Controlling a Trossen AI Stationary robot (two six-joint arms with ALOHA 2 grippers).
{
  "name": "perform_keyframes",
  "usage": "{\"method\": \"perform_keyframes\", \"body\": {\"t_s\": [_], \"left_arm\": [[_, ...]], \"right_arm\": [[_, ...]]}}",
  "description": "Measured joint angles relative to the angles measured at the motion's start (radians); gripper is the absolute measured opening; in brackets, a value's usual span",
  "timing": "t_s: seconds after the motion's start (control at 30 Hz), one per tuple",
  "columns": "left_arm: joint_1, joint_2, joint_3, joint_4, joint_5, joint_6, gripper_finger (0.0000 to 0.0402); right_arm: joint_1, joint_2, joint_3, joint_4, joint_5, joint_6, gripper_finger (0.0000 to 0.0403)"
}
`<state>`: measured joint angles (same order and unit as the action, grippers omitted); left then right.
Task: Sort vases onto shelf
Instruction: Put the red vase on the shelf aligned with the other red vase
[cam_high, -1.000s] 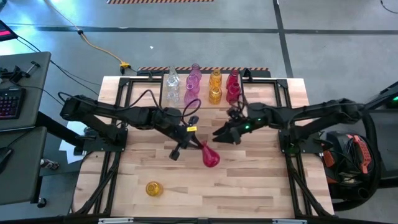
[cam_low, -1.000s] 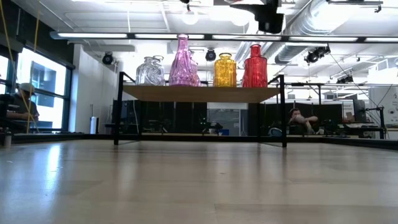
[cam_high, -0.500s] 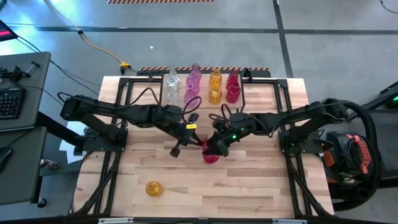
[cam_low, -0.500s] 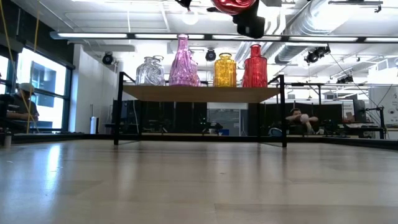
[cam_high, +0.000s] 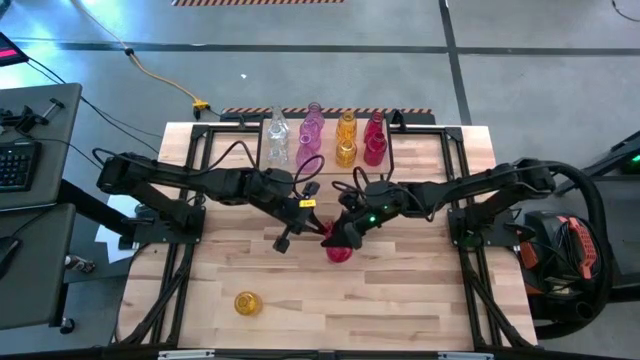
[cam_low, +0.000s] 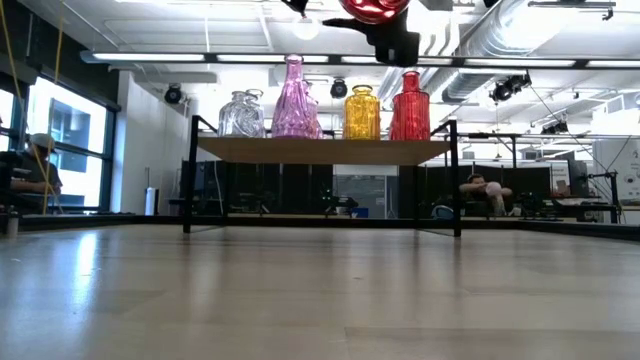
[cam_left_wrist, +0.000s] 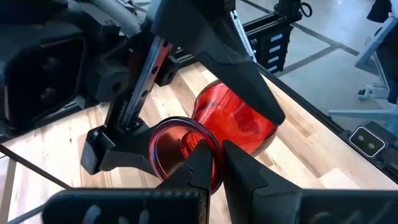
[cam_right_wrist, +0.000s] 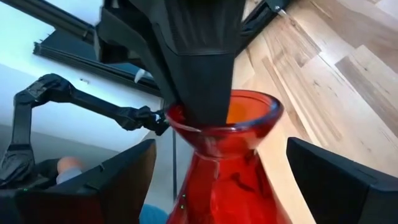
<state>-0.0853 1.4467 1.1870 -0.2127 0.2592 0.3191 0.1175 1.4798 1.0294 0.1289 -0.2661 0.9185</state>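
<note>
No text, label, brand, number or sign can be read in any of the views; a small yellow tag on the left arm is too small to make out.

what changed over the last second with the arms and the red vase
The right gripper swung in from beside the shelf and now straddles the red vase, jaws open. The left gripper stayed shut on its rim. The yellow vase and shelved vases didn't move.

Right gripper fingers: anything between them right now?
Yes: the red vase sits between the open right gripper's fingers, untouched, its rim pinched by the left gripper. Right wrist view shows it.
</note>
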Motion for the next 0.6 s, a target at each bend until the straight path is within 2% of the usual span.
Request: {"method": "perform_keyframes", "body": {"t_s": [0.2,0.6], "left_arm": [[0.000,0.000,0.000,0.000,0.000,0.000,0.0014],[0.000,0.000,0.000,-0.003,-0.001,-0.003,0.0014]], "right_arm": [[0.000,0.001,0.000,-0.015,0.001,0.008,0.0307],[0.000,0.000,0.000,-0.014,0.003,0.019,0.0155]]}}
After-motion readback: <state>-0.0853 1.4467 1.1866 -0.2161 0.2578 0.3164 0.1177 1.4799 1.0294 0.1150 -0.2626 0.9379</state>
